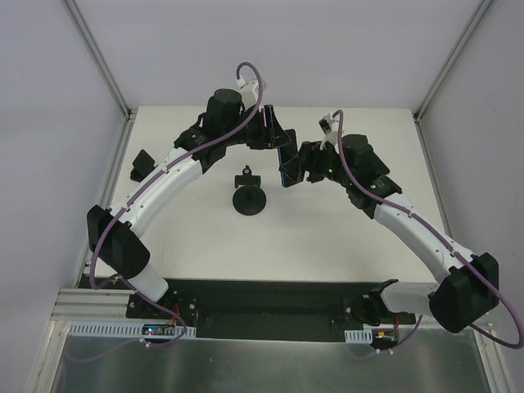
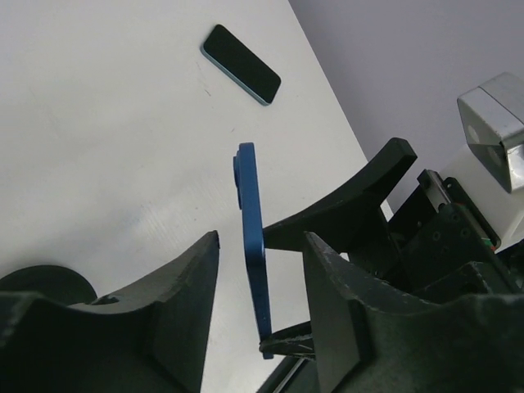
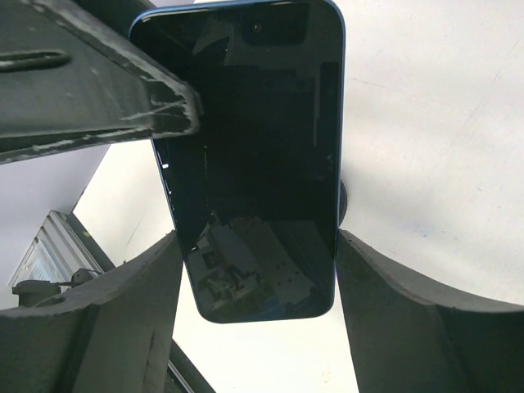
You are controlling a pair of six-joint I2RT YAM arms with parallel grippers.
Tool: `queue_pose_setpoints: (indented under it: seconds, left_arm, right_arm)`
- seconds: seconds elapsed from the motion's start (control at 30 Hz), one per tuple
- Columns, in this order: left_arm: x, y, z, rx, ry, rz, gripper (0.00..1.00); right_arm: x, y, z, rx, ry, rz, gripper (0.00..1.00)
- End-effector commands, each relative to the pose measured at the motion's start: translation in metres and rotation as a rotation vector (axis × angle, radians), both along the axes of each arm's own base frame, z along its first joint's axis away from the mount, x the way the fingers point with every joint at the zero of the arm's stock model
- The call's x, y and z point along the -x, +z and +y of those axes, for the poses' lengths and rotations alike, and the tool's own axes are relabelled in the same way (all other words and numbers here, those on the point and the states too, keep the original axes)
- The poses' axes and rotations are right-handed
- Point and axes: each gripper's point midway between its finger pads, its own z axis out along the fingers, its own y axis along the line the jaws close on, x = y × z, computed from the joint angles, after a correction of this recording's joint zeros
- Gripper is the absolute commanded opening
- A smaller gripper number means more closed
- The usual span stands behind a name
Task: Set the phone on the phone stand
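The phone point(image 1: 286, 170), glossy black with a blue rim, hangs in the air between both grippers, behind and to the right of the phone stand point(image 1: 248, 196). My right gripper point(image 1: 296, 168) is shut on the phone's two long edges; in the right wrist view its fingers point(image 3: 360, 278) press the phone point(image 3: 246, 147) near its lower end. My left gripper point(image 1: 277, 141) is open. In the left wrist view the phone point(image 2: 252, 237) stands edge-on between the left gripper's fingers point(image 2: 184, 303), with a gap on each side. The stand has a round disc base and a small holder on top and stands empty.
A blocky black piece point(image 1: 141, 164) lies at the table's left edge. A flat dark rectangle with a bluish rim point(image 2: 241, 64) lies on the table beyond the grippers. White enclosure walls close off the left, back and right sides.
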Motion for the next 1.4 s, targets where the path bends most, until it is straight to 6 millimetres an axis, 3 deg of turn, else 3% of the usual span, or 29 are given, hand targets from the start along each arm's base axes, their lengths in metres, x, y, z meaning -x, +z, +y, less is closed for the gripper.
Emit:
queue_pose_setpoints:
  seconds: [0.0, 0.1, 0.2, 0.43, 0.53, 0.57, 0.67, 0.7, 0.73, 0.8, 0.83, 0.9, 0.93, 1.17, 1.2, 1.27, 1.3, 1.37]
  left_arm:
    - [0.005, 0.015, -0.011, 0.063, -0.071, -0.015, 0.39]
    - [0.008, 0.011, -0.014, 0.064, -0.086, -0.006, 0.26]
    - [0.01, 0.011, -0.011, 0.059, -0.084, -0.013, 0.19]
    - [0.02, 0.008, -0.008, 0.064, -0.102, 0.003, 0.25]
    - [0.023, 0.005, -0.007, 0.059, -0.11, 0.006, 0.14]
    - [0.024, 0.007, -0.007, 0.061, -0.114, -0.001, 0.0]
    - [0.028, 0.011, -0.002, 0.053, -0.112, -0.028, 0.0]
    - [0.028, 0.01, 0.002, 0.043, -0.098, -0.039, 0.0]
    - [0.032, 0.019, 0.007, 0.047, -0.089, -0.069, 0.0]
    - [0.034, 0.019, 0.019, 0.024, -0.05, -0.097, 0.0]
    - [0.042, 0.034, 0.029, 0.034, -0.036, -0.138, 0.0]
    - [0.049, 0.035, 0.042, 0.012, -0.007, -0.174, 0.0]
    - [0.057, 0.051, 0.056, 0.021, 0.033, -0.223, 0.0]
    - [0.096, 0.067, 0.134, -0.037, 0.246, -0.367, 0.0]
    - [0.107, 0.067, 0.146, -0.04, 0.267, -0.379, 0.0]
    - [0.117, 0.067, 0.157, -0.052, 0.285, -0.399, 0.0]
    - [0.123, 0.064, 0.168, -0.063, 0.312, -0.401, 0.0]
    - [0.129, 0.06, 0.177, -0.08, 0.331, -0.401, 0.0]
  right_arm:
    - [0.002, 0.049, 0.006, -0.061, 0.001, -0.15, 0.01]
    - [0.004, 0.051, 0.007, -0.053, -0.002, -0.162, 0.01]
    - [0.008, 0.053, 0.01, -0.045, 0.005, -0.166, 0.01]
    - [0.014, 0.059, 0.014, -0.034, 0.002, -0.195, 0.01]
    - [0.015, 0.059, 0.017, -0.023, 0.005, -0.198, 0.01]
    - [0.016, 0.058, 0.017, -0.016, 0.007, -0.199, 0.01]
    - [0.017, 0.058, 0.018, -0.002, 0.012, -0.198, 0.01]
    - [0.016, 0.063, 0.02, -0.002, 0.021, -0.212, 0.05]
    - [0.019, 0.056, 0.018, 0.025, 0.03, -0.184, 0.25]
    - [0.02, 0.051, 0.018, 0.065, 0.057, -0.18, 0.5]
    - [0.023, 0.053, 0.018, 0.079, 0.07, -0.173, 0.71]
    - [0.027, 0.052, 0.019, 0.096, 0.097, -0.165, 0.87]
    - [0.028, 0.051, 0.018, 0.112, 0.11, -0.16, 0.98]
    - [0.029, 0.049, 0.027, 0.163, 0.092, -0.094, 0.96]
    - [0.019, 0.04, 0.027, 0.209, 0.043, -0.077, 0.96]
    - [0.02, 0.023, 0.028, 0.271, -0.02, 0.014, 0.96]
    - [0.004, 0.022, 0.024, 0.319, -0.116, 0.014, 0.97]
    - [0.008, 0.013, 0.035, 0.335, -0.154, 0.047, 0.93]
